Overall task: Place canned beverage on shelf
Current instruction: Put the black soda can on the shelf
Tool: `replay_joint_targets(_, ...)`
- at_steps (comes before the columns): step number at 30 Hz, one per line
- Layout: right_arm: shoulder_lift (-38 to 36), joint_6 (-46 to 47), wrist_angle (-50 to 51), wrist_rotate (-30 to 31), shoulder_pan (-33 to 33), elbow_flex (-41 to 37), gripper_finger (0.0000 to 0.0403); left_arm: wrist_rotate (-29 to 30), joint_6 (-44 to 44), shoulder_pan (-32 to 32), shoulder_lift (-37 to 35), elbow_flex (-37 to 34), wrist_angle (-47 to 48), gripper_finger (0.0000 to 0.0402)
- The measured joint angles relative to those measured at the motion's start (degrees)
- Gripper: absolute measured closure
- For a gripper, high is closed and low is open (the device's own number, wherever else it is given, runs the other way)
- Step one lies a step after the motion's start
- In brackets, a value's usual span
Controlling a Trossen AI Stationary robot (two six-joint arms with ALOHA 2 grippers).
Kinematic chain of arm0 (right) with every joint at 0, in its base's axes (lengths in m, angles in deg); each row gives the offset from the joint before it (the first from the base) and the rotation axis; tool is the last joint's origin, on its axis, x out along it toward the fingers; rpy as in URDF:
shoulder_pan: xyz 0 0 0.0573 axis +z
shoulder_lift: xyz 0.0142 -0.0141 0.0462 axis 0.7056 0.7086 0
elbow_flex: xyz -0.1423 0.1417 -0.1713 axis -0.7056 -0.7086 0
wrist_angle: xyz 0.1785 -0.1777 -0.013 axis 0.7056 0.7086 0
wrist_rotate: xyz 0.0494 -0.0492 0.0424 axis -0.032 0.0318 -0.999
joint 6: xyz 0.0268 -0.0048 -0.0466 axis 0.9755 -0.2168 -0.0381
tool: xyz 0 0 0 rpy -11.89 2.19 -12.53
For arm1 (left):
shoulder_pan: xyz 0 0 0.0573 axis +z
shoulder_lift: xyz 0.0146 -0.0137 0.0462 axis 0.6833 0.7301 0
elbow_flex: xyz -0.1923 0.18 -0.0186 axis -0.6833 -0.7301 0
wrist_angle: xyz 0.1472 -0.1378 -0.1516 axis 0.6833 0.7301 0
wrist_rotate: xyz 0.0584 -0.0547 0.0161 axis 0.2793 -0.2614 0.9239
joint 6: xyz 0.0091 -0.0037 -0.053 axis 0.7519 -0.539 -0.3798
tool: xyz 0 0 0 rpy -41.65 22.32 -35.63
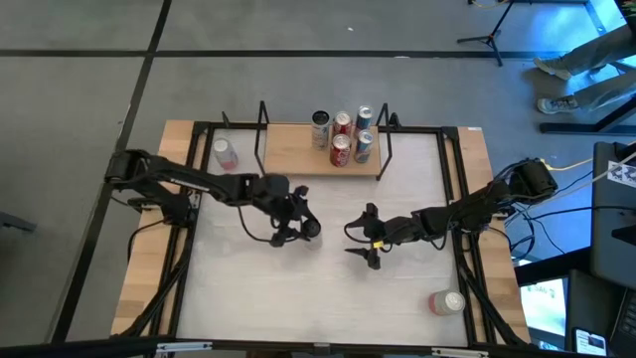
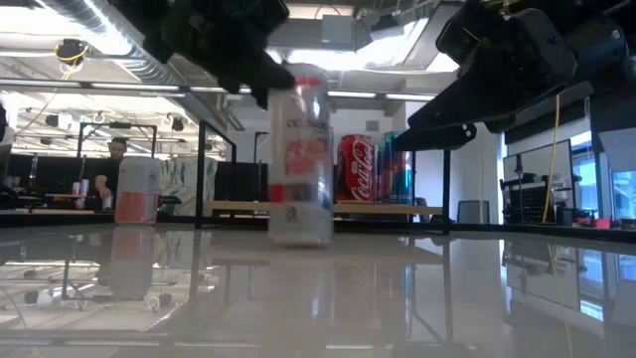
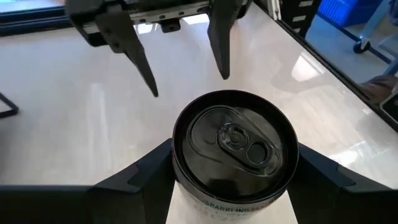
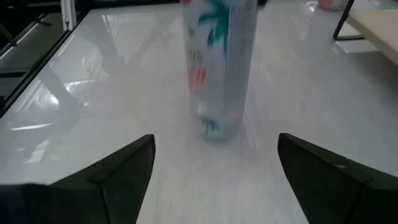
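White can [image 2: 299,159] upright, long axis vertical, gripped by left pincer [image 1: 298,221].

The can [image 3: 234,148] is a tall, slim white one with red lettering and a dark top whose pull tab is unopened. It stands upright near the middle of the table, clamped between the fingers of the left gripper [image 1: 301,227].

The shelf [image 1: 295,150] is a small light-wood board with black wire uprights at both short ends, lying at the far edge of the table. Five cans stand clustered at its right end.
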Motion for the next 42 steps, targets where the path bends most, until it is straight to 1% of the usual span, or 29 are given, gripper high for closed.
replay_joint_targets(4, 0.00, -0.15, -0.57, 0.03, 0.00, 0.00, 0.0066, -0.64, -0.43, 0.07, 4.15, -0.07, -4.52, 0.0172)
replay_joint_targets(7, 0.00, -0.16, -0.50, 0.01, 0.00, 0.00, 0.0066, -1.54, -0.45, 0.07, 5.88, -0.07, -7.41, 0.0172)
replay_joint_targets(14, 0.00, -0.17, -0.59, 0.01, 0.00, 0.00, 0.0066, -1.70, -0.31, 0.07, 6.04, -0.14, -7.85, 0.0171)
replay_joint_targets(28, 0.00, -0.26, -1.22, -0.03, 0.00, 0.00, 0.0066, -1.04, -0.96, 0.03, 6.28, -0.32, -10.68, 0.0130)
replay_joint_targets(34, 0.00, -0.28, -1.37, -0.03, 0.00, 0.00, 0.0066, 1.95, -1.50, -0.25, 6.22, -0.33, -11.17, 0.0117)
replay_joint_targets(42, 0.00, -0.26, -2.18, 0.59, 0.00, 0.00, 0.0066, 4.75, -1.45, -0.35, 6.13, -0.33, -11.37, 0.0116)
